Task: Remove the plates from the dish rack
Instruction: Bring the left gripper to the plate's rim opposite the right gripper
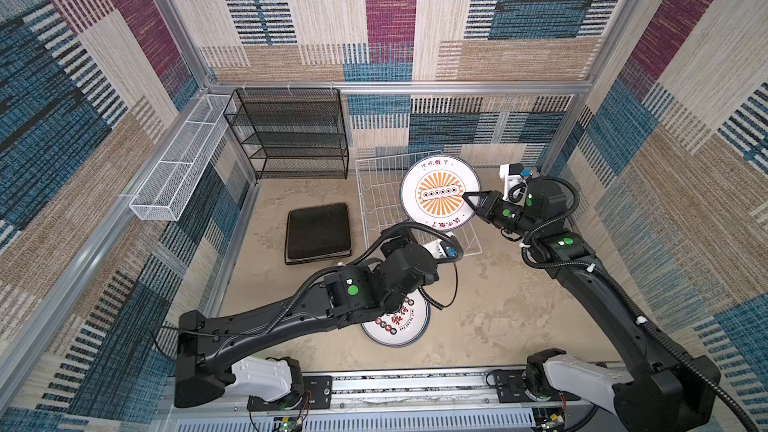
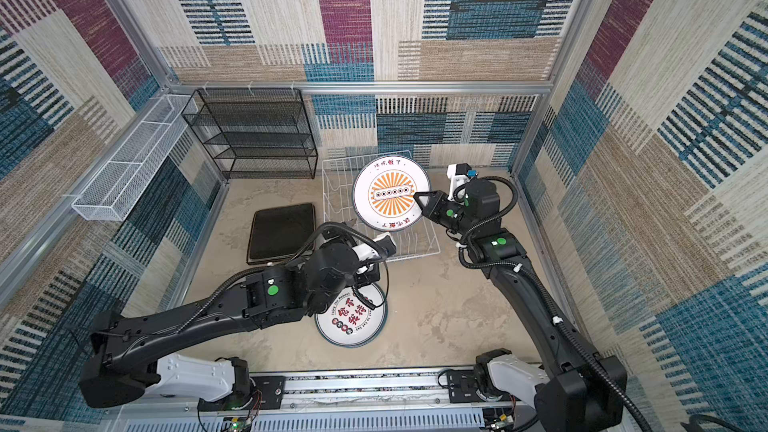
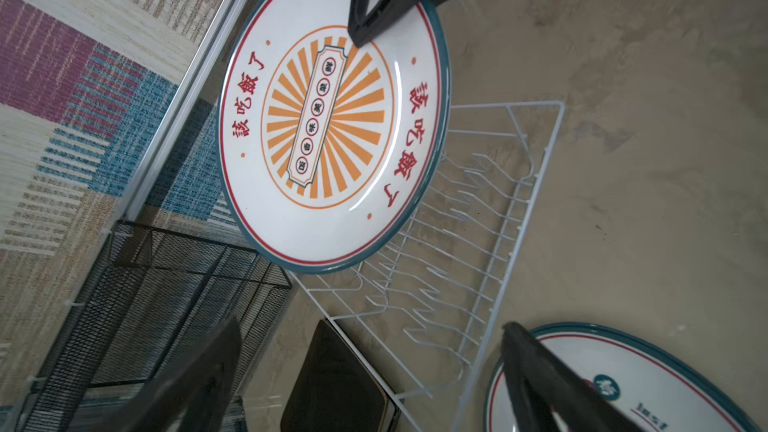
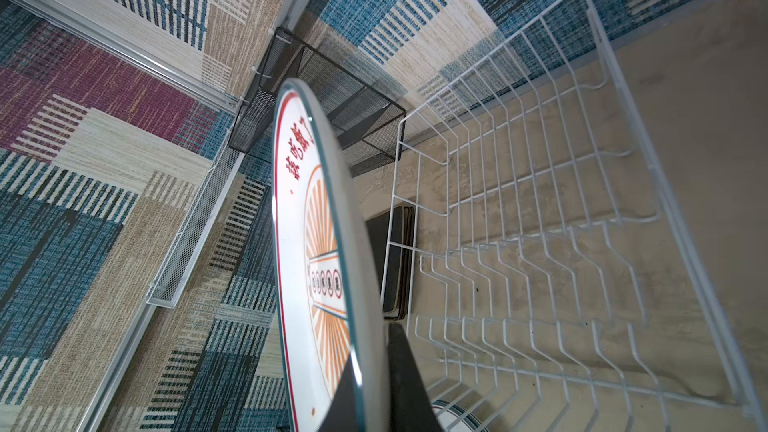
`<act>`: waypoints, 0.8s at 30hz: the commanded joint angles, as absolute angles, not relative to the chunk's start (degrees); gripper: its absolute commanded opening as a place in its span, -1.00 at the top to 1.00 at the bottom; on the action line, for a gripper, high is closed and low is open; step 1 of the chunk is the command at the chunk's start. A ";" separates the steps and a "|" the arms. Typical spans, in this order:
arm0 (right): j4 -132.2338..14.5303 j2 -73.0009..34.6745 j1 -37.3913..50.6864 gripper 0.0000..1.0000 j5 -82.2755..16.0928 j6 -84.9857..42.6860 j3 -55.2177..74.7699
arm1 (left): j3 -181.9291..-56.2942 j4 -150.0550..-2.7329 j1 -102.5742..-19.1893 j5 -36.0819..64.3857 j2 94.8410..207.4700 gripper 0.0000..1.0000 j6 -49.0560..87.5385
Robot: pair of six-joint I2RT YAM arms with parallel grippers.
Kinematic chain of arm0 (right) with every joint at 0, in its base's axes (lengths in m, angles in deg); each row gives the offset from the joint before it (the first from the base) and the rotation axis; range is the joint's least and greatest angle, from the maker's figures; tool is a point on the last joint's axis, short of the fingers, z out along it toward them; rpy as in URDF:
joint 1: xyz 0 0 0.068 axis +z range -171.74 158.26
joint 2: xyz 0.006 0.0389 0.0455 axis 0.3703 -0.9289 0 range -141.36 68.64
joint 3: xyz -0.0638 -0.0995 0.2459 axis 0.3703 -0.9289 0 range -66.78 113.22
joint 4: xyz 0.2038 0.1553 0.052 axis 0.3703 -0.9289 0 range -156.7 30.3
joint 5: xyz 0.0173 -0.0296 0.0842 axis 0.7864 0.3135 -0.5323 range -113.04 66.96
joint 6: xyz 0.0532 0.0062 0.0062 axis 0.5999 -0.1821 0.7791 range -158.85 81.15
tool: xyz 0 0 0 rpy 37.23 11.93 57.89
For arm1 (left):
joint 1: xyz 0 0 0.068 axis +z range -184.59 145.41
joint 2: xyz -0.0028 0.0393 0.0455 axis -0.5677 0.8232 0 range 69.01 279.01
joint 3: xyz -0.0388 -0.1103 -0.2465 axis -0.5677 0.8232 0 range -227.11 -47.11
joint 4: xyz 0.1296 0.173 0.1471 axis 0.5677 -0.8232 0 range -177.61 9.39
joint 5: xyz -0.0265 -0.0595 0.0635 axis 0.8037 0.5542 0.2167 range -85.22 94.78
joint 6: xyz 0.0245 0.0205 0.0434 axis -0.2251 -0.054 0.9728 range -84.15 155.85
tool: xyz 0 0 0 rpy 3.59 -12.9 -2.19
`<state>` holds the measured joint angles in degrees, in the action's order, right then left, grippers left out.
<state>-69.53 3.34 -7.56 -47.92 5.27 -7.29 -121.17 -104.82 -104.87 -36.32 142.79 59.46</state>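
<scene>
Gripping the sunburst plate (image 1: 436, 187) by its right rim, R end effector (image 1: 468, 197) is clamped on it, plate tilted face-up over the rack (image 1: 374, 201), centre-right of frame. L end effector (image 3: 370, 326) gapes wide, empty, above the rack's front edge. Prob next: carry plate down-left to the round stack lower centre; L arm nearer, in the way.

Your left end effector (image 3: 370, 324) gapes wide, holding nothing; your right end effector (image 1: 469, 198), arm stretched forward, pinches the sunburst plate (image 1: 432, 205) by its rim.
</scene>
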 commanded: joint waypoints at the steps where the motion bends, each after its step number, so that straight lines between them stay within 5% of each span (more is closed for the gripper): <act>1: -64.81 4.04 -7.77 1.00 -46.68 6.13 -8.12 | -118.68 -104.43 -104.60 -30.07 138.52 -0.99 44.53; 14: -63.83 5.49 -7.90 1.00 -48.74 3.13 -10.42 | -98.67 -82.57 -83.88 -6.36 119.40 -0.99 6.01; 24: -66.12 1.32 -7.97 1.00 -58.02 0.64 -7.13 | -96.07 -71.64 -71.81 12.39 128.17 -0.99 -8.08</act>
